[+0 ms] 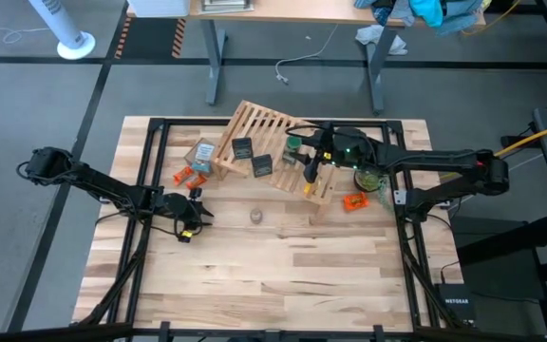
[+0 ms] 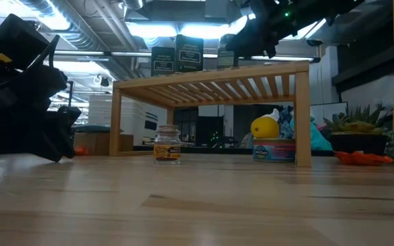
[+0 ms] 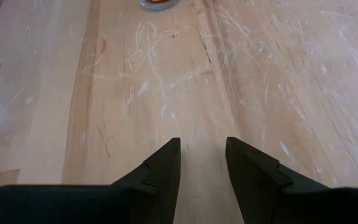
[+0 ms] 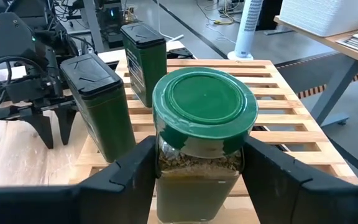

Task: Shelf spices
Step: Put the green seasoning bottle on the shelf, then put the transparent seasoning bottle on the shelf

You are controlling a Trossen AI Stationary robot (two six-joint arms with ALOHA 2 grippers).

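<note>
Two dark squarish tins with pale labels standing upright on top of the shelf, a light-wood rack of parallel slats on plain square legs, set at an angle on the far half of the table. Beside them on the slats, a round green-lidded jar with clear walls and brownish grainy filling, clamped between the two dark fingers of the right gripper. Down on the table, well apart from the rack and nearer the front, a tiny clear glass jar with a pale lid, upright and alone. Left gripper low over the scratched, pale butcher-block planks near the left side, its wedge-shaped fingers parted with nothing between them, the little glass jar lying ahead of it. Around the rack: a tan cardboard box against its left end, orange pieces just beside that box, another orange piece by the right end, and a small green leafy thing near it. Under the rack, in the low view, a squat tin with a yellow shape on top of it.
</note>
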